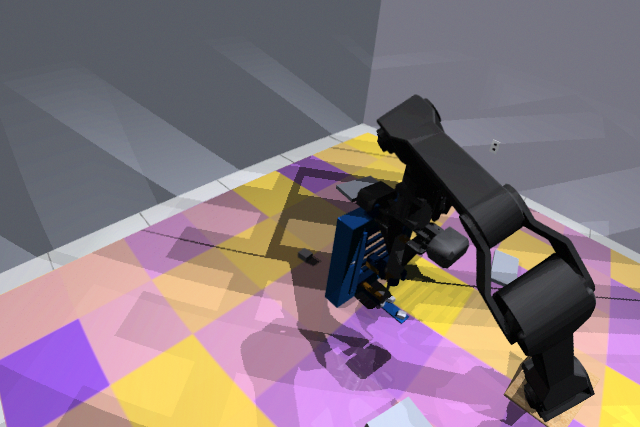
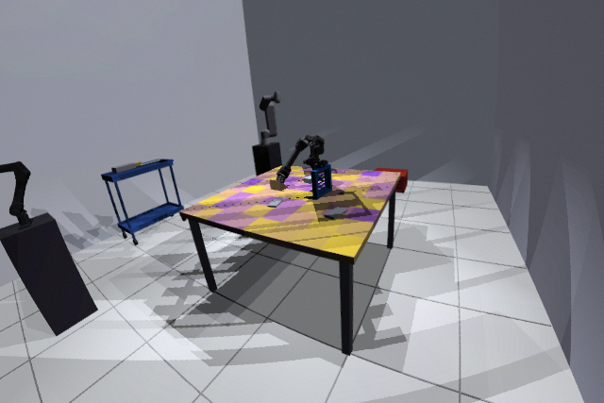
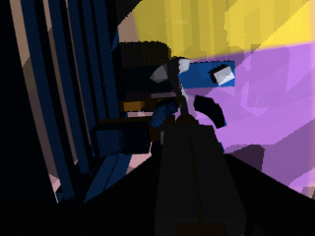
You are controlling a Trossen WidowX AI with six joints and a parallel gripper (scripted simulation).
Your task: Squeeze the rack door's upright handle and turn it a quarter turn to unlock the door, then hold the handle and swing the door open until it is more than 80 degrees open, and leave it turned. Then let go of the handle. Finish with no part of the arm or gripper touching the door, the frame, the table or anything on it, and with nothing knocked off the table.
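The blue rack frame [image 1: 338, 257] [image 2: 314, 184] stands upright on the table. Its blue slats [image 3: 45, 98] run down the left of the wrist view. The gripper [image 3: 193, 159] is low beside the rack's slatted side, its two dark fingers shut on the upright handle [image 3: 199, 179], a dark grey bar with a thin orange line. In the top view the arm and shadow cover most of the handle. The slatted face looks near the frame; the door's exact angle and the handle's turn cannot be told.
A blue strip with a white block [image 1: 401, 314] [image 3: 223, 75] juts out at the rack's foot. Grey plates [image 1: 504, 267] [image 2: 335, 213] lie around the rack. A small dark block [image 1: 307, 256] lies to the left of it in the top view. The arm's base [image 1: 558, 391] stands at the right in the top view.
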